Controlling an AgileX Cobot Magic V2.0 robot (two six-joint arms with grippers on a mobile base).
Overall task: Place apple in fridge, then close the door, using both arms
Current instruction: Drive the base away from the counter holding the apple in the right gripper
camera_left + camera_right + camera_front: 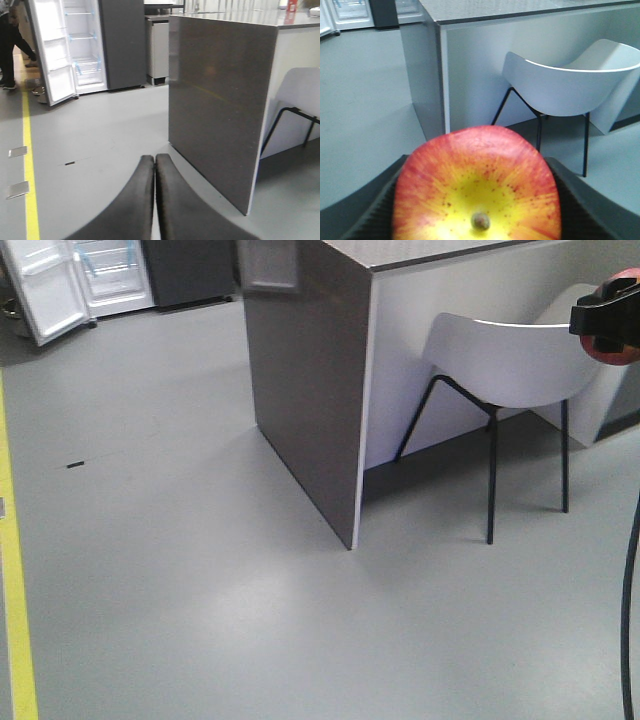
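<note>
Carrying the apple (pixel 477 192) in the right gripper (pixel 604 317), jaws clamped around it, the robot is well apart from the open fridge (pixel 122 45); the left gripper (pixel 154 162) is closed and empty. Next I think it must drive nearer

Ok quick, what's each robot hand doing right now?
Left gripper: shut, holding nothing.
Right gripper: shut on the round red-and-yellow apple.
</note>
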